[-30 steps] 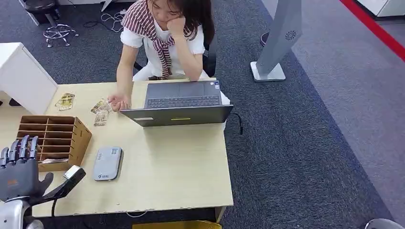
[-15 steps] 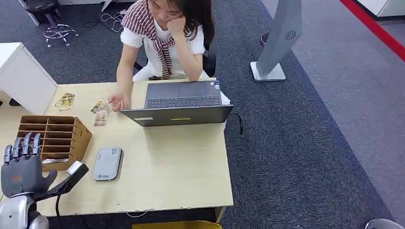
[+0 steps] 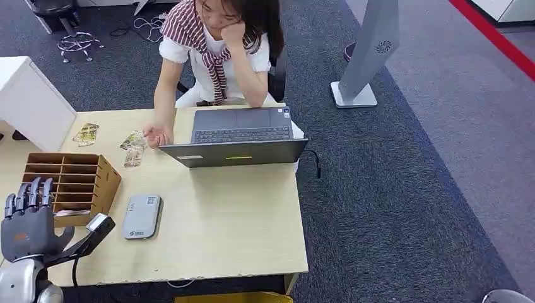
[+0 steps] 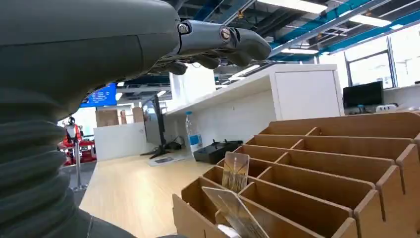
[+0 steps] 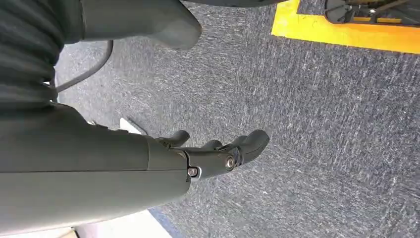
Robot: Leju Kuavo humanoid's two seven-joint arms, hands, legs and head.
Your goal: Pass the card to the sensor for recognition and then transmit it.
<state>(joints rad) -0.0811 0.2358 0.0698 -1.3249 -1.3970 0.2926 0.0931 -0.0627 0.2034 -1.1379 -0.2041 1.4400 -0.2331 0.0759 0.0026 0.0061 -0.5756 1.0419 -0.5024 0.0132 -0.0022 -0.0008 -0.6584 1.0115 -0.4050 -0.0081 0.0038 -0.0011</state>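
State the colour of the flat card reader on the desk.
Light grey card reader, seen best in the head view.

Bright even indoor light, ceiling strip lights, soft faint shadows, nearby hand perhaps slightly blurred

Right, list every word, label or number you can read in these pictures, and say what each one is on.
No text here is legible.
Grey card reader: a small logo and a sticker, too small to read.
Laptop: lid labels, blurred.
Blue wall sign: white lettering, blurred.
Cards in the wooden organizer: print unreadable.
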